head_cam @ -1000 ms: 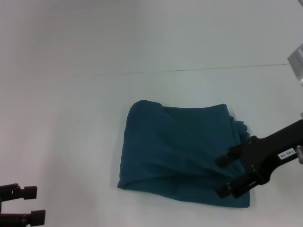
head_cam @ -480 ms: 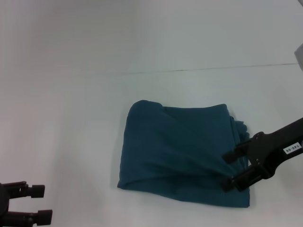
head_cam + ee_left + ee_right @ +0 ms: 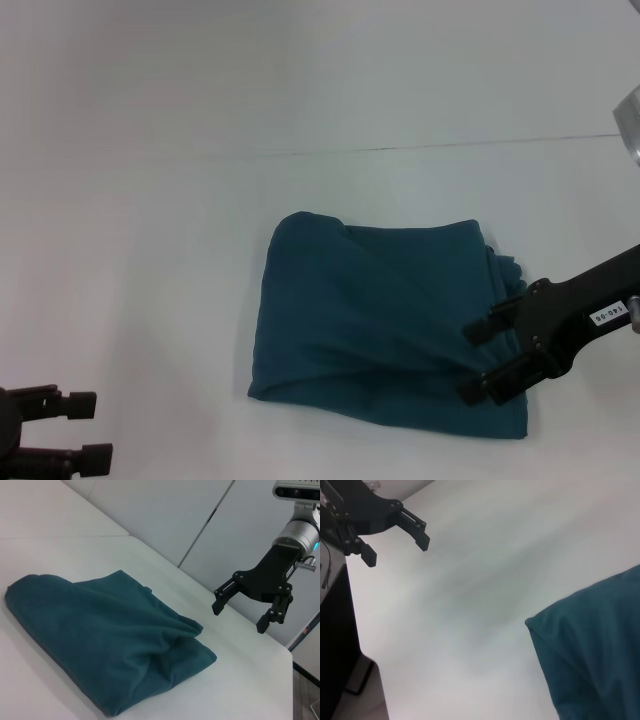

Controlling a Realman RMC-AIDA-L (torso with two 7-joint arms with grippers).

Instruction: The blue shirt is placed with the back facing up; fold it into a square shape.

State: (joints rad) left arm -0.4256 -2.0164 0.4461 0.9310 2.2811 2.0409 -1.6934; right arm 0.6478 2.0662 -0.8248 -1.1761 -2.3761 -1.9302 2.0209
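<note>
Over the shirt's right edge we have our right gripper (image 3: 481, 363), jaws spread wide and holding nothing; the left wrist view shows it raised off the table, fingers apart, with clear air between it and the cloth. We judge it sits there because the last fold on that side is laid down and the cloth is let go. Next out, the blue shirt (image 3: 380, 325) lies near the middle of the white table (image 3: 150, 250), already bundled into a rough square, layered, with a diagonal ridge and a puffy rounded corner at its far left; the stacked edges on the right side look uneven, so we read the fold as mostly done but untidy. Our left gripper (image 3: 88, 432) is parked raised at the near left, well apart from the shirt, fingers open too. Hard to make out: how many layers are inside the bundle, where sleeves and collar went, and the head view alone does not show the right gripper's height.
</note>
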